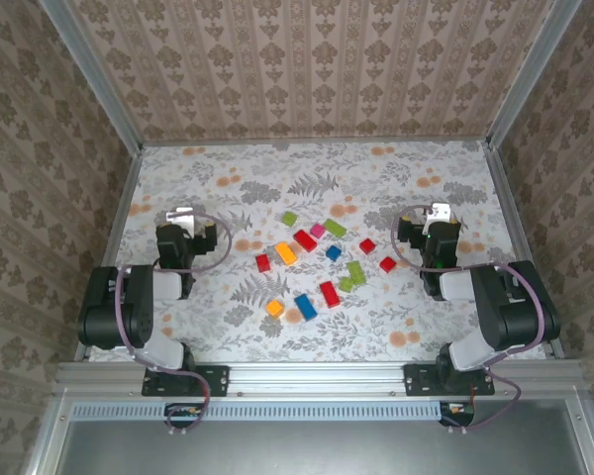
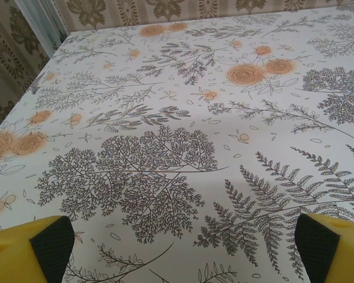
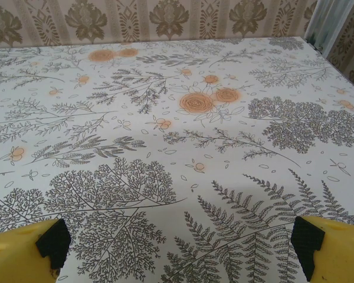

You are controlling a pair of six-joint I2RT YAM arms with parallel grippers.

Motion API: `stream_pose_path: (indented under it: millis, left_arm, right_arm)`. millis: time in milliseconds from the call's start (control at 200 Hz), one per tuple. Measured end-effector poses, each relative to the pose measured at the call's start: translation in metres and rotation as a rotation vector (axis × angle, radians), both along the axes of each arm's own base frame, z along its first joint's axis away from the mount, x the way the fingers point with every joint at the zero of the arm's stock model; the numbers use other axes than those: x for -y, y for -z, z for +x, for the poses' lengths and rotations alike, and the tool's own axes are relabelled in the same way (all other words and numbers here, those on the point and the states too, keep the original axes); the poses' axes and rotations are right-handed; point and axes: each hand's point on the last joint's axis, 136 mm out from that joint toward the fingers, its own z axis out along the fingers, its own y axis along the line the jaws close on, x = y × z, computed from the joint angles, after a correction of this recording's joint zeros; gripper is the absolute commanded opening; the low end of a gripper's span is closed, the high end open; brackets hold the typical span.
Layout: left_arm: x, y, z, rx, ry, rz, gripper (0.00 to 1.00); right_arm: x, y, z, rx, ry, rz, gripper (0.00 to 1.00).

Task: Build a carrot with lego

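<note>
While both arms sit folded near the front corners of the table [image 1: 208, 173], which is covered in a cloth printed with grey ferns and orange flowers, the lego [image 1: 317, 262] lies scattered loose across the middle, between the two arms and well apart from each. From the overhead view I count fourteen bricks: five red bricks [image 1: 304, 240], four light green bricks [image 1: 335, 229], two orange bricks [image 1: 285, 253], two blue bricks [image 1: 305, 306] and one magenta brick [image 1: 317, 230]. Two of the green ones lie just beside each other and may be touching; none looks stacked. The left end effector [image 1: 183, 215] points toward the far wall, as does the right end effector [image 1: 438, 213]. In each wrist view the yellow fingers [image 2: 23, 253] with black pads sit at the bottom corners, spread wide with bare cloth between them, so both end effectors [image 3: 180, 250] are fully parted and hold nothing. These bricks are probably very light, hard and rigid, and their glossy sides may slip under a weak pinch. A sensible hold would be across two flat opposite sides, and across the narrow width on the oblong ones, leaving the top free for pressing pieces together
</note>
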Motion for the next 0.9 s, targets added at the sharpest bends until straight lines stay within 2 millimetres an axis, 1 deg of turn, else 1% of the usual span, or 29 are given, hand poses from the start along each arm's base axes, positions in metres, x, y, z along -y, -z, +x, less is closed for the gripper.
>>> stream_pose_path:
  millis: [790,900]
  left_arm:
    - [-0.0001,-0.0001,0.0000,0.000,0.000,0.000,1.00]
    - [-0.0026,-0.0013,-0.0021,-0.013,-0.027,0.017,1.00]
  right_arm:
    - [0.0000,0.0000,0.0000,0.000,0.000,0.000,1.00]
    - [0.0024,-0.0005,-0.0009,-0.001,0.018,-0.008,1.00]
